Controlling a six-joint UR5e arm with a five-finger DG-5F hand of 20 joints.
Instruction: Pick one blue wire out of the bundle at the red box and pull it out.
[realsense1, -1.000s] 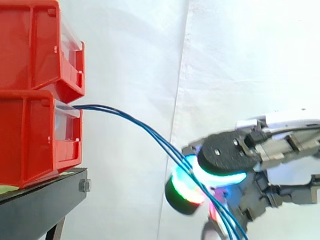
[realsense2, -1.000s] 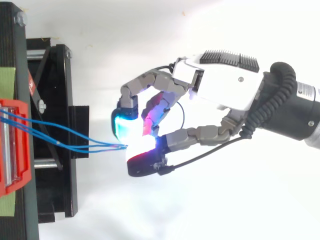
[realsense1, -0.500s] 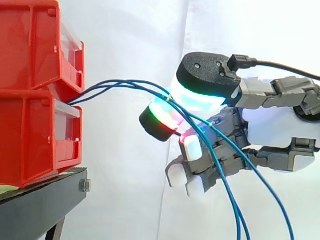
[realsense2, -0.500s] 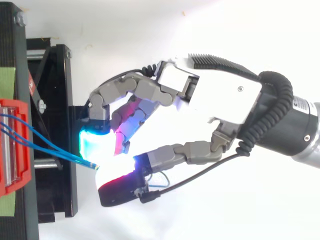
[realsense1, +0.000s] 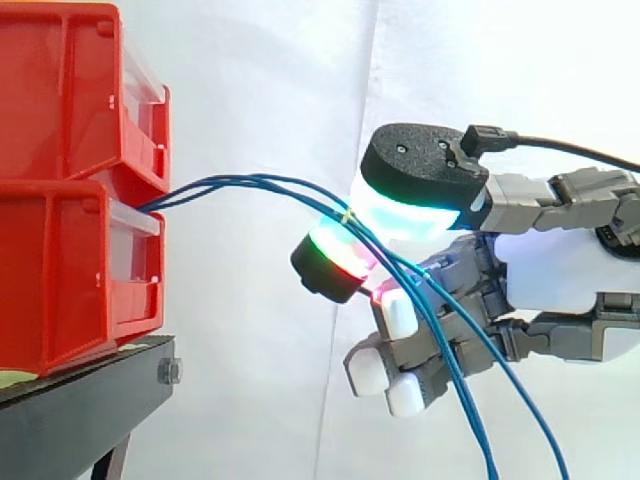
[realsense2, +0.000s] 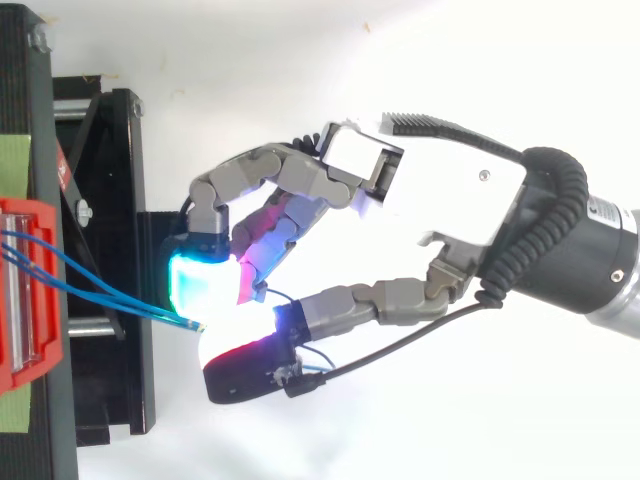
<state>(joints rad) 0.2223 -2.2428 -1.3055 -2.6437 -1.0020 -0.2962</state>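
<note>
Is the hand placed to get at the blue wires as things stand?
Likely yes: the hand pinches the blue wires in open air, away from the red box; nothing blocks them.

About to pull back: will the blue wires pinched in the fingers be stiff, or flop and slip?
Likely floppy: the blue wires arc out of the red box and droop below the hand. Probably light, being thin. They might slip, since the fingers seem to pinch several.
</note>
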